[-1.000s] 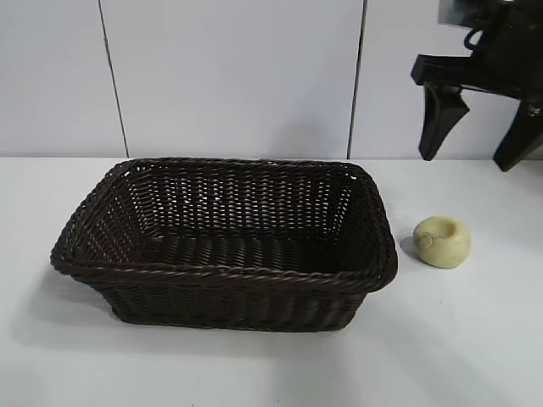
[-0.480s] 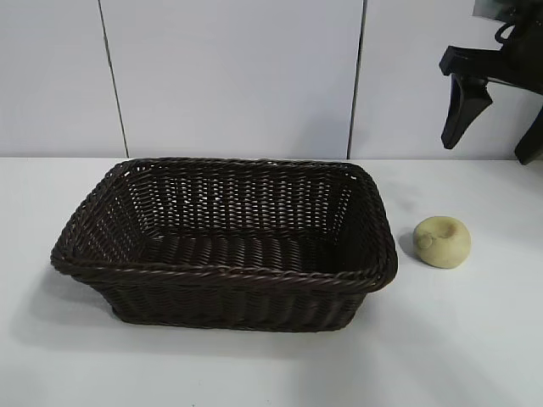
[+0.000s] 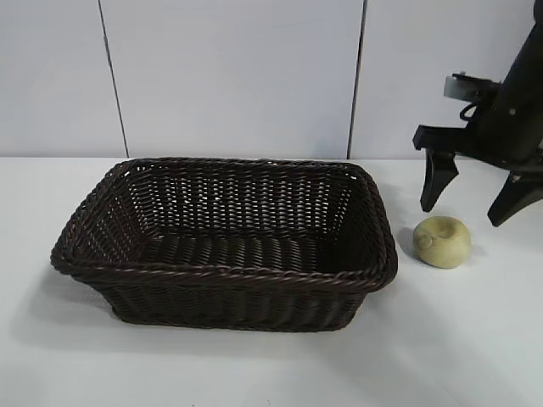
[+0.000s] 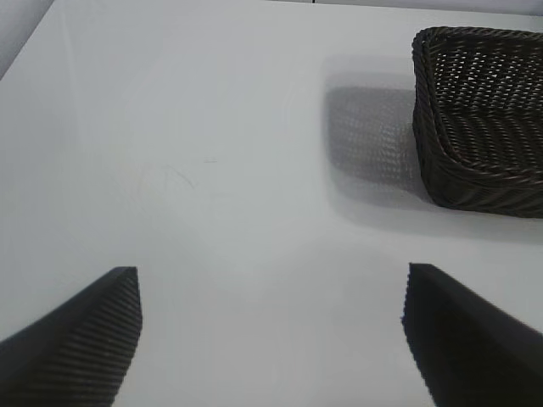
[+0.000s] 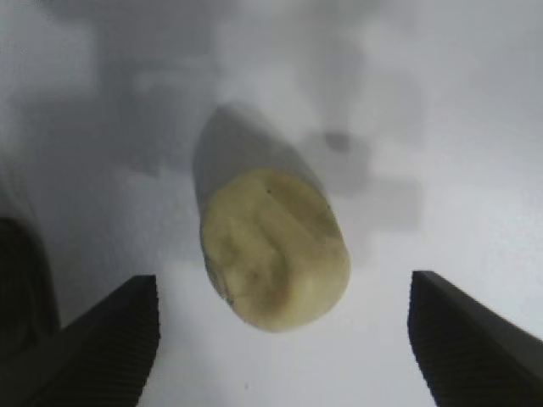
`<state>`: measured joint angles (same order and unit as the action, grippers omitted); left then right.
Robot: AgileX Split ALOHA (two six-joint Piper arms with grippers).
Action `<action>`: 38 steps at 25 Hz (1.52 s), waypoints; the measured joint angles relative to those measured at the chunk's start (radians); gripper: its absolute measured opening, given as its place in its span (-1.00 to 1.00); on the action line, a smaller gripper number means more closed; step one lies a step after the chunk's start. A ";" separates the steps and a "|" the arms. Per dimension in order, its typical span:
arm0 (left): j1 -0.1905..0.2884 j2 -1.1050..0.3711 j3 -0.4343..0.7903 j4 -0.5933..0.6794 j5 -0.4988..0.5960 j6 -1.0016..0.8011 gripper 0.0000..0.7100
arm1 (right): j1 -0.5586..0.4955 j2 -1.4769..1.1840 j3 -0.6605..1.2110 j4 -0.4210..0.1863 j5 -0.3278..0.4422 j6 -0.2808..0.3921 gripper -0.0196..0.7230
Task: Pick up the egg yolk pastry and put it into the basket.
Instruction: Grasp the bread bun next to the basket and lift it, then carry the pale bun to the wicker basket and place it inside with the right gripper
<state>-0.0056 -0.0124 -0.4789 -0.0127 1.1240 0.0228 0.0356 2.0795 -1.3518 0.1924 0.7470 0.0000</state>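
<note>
Black right gripper (image 3: 468, 209) hangs spread above the unlabelled egg yolk pastry (image 3: 442, 242).

1. Basket (image 3: 225, 246): dark brown woven wicker, ribbed rough weave on flared walls and floor, thick braided rim; slight sheen on the strands.
2. Egg yolk pastry (image 3: 442, 242), just beside the basket's end: pale yellow-cream, matt, doughy-looking; smooth overall with shallow creases and a few small dark flecks in the right wrist view (image 5: 273, 250).
3. Table (image 3: 475, 339) under the basket: white, smooth, faintly glossy, takes soft shadows.
4. Right gripper (image 3: 472, 197), above the pastry: black, matt, plastic-looking; finger pads (image 5: 110, 339) finely ridged.
5. Left gripper (image 4: 271, 335): same black ridged pads.
6. Wall (image 3: 229, 76) behind the basket: white smooth panels, dark seams.
</note>
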 joint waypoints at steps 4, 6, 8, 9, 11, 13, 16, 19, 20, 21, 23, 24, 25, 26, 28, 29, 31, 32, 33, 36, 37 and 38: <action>0.000 0.000 0.000 0.000 0.000 0.000 0.71 | 0.000 0.001 -0.002 0.004 -0.008 0.007 -0.22; 0.000 0.000 0.000 0.000 0.000 0.000 0.71 | 0.000 0.001 -0.005 0.005 -0.006 0.008 -0.62; 0.000 0.000 0.000 0.000 0.000 0.000 0.71 | 0.000 -0.003 -0.005 0.005 -0.005 0.009 -0.77; 0.000 0.000 0.000 0.000 0.000 0.000 0.71 | 0.000 -0.009 -0.005 0.005 -0.001 0.010 -0.80; 0.000 0.000 0.000 0.000 0.000 0.000 0.71 | 0.000 -0.034 -0.005 0.004 0.010 0.010 -0.83; 0.000 0.000 0.000 0.000 0.000 0.000 0.71 | 0.000 -0.080 -0.005 0.002 0.025 0.010 -0.84; 0.000 0.000 0.000 0.000 0.000 0.000 0.71 | 0.000 -0.172 -0.005 -0.001 0.065 0.010 -0.86; 0.000 0.000 0.000 0.000 0.000 0.000 0.71 | 0.000 -0.270 -0.005 -0.001 0.106 0.010 -0.86; 0.000 0.000 0.000 0.000 0.000 0.000 0.71 | 0.000 -0.300 -0.005 -0.001 0.115 0.010 -0.86; 0.000 0.000 0.000 0.000 0.000 0.000 0.71 | 0.000 -0.322 -0.005 -0.001 0.121 0.010 -0.86; 0.000 0.000 0.000 0.000 0.000 0.000 0.71 | 0.000 -0.363 -0.005 0.001 0.128 0.010 -0.86; 0.000 0.000 0.000 0.000 0.000 0.000 0.71 | 0.000 -0.377 -0.005 0.007 0.129 0.010 -0.86; 0.000 0.000 0.000 0.000 0.000 0.000 0.71 | 0.000 -0.385 -0.005 0.017 0.131 0.010 -0.86; 0.000 0.000 0.000 0.000 0.000 0.000 0.71 | 0.000 -0.389 -0.005 0.035 0.133 0.010 -0.86; 0.000 0.000 0.000 0.000 0.000 0.000 0.71 | 0.005 -0.391 -0.004 0.067 0.140 0.010 -0.86; 0.000 0.000 0.000 0.000 0.000 0.000 0.71 | 0.016 -0.391 -0.004 0.076 0.141 0.010 -0.86; 0.000 0.000 0.000 0.000 0.000 0.000 0.71 | 0.056 -0.391 -0.004 0.085 0.140 0.010 -0.86; 0.000 0.000 0.000 0.000 0.000 0.000 0.71 | 0.084 -0.391 -0.004 0.089 0.137 0.010 -0.86; 0.000 0.000 0.000 0.000 0.000 0.000 0.71 | 0.116 -0.391 -0.004 0.092 0.130 0.010 -0.86; 0.000 0.000 0.000 0.000 0.000 0.000 0.71 | 0.216 -0.391 -0.004 0.099 0.096 0.009 -0.86; 0.000 0.000 0.000 0.000 0.000 0.000 0.71 | 0.247 -0.391 -0.004 0.101 0.081 0.009 -0.86; 0.000 0.000 0.000 0.000 0.000 0.000 0.71 | 0.284 -0.391 -0.004 0.101 0.066 0.009 -0.86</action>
<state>-0.0056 -0.0124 -0.4789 -0.0127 1.1240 0.0228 0.3196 1.6888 -1.3556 0.2934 0.8125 0.0095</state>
